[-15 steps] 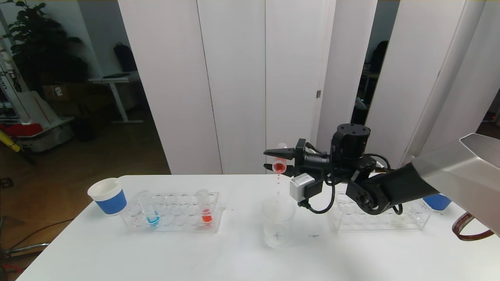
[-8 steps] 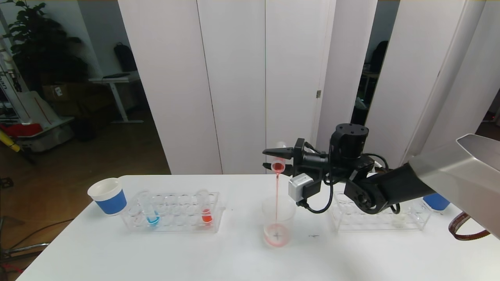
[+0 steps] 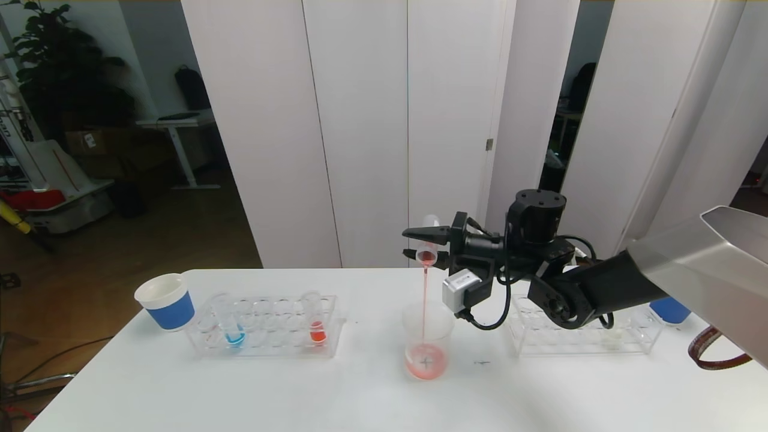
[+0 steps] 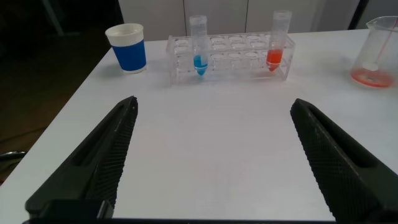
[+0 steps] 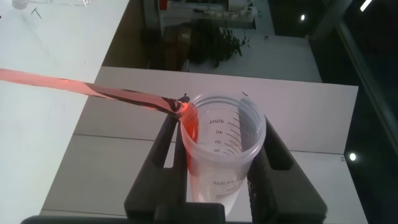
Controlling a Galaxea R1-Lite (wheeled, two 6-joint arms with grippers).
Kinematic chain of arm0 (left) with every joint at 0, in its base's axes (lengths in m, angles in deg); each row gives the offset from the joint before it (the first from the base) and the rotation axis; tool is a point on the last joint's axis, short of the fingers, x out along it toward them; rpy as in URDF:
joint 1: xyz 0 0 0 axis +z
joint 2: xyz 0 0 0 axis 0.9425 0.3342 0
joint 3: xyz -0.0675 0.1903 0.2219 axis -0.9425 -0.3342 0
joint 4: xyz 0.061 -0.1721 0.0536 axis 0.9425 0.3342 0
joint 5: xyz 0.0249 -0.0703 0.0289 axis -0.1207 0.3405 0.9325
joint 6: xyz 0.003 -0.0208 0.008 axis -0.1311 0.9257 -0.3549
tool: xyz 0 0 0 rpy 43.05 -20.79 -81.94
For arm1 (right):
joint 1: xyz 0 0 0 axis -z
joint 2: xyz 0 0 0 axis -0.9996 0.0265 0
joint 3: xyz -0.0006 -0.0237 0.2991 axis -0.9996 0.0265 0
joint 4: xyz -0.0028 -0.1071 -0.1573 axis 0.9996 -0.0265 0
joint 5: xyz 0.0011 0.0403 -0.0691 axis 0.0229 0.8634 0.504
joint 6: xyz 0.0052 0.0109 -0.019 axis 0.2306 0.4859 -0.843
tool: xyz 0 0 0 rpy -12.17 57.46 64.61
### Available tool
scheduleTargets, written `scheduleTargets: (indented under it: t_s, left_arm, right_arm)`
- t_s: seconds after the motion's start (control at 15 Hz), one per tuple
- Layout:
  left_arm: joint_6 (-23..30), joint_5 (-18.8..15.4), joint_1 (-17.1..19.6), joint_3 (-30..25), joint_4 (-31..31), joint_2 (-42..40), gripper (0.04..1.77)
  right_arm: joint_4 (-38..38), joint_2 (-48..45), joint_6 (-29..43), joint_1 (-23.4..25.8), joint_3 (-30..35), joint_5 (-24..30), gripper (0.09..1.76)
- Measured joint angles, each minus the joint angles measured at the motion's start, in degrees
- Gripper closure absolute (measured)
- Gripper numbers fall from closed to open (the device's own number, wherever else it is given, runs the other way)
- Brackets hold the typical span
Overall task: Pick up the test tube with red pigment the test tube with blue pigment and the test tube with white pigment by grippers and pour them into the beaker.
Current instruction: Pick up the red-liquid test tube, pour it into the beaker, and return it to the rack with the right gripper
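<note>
My right hand point(image 3: 427, 243) is clamped on the tipped test tube with red pigment point(image 3: 427, 251), held above the beaker point(image 3: 426, 342) at mid-table point(image 3: 360, 390). A thin red stream falls from its mouth into the beaker, where red liquid pools at the bottom. My left hand point(image 4: 211, 162) hovers low over the table with its fingers spread wide, holding nothing. The test tube with blue pigment point(image 3: 231, 327) stands upright in the left rack point(image 3: 267, 329).
</note>
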Motion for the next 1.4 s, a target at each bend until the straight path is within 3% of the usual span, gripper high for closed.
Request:
scheduleTargets:
  t_s: [1.4]
  left_arm:
    - [0.02, 0.00, 0.00, 0.00, 0.00, 0.00, 0.06]
  right_arm:
    - [-0.46, -0.59, -10.18, -0.11, -2.04, 4.82, 1.25]
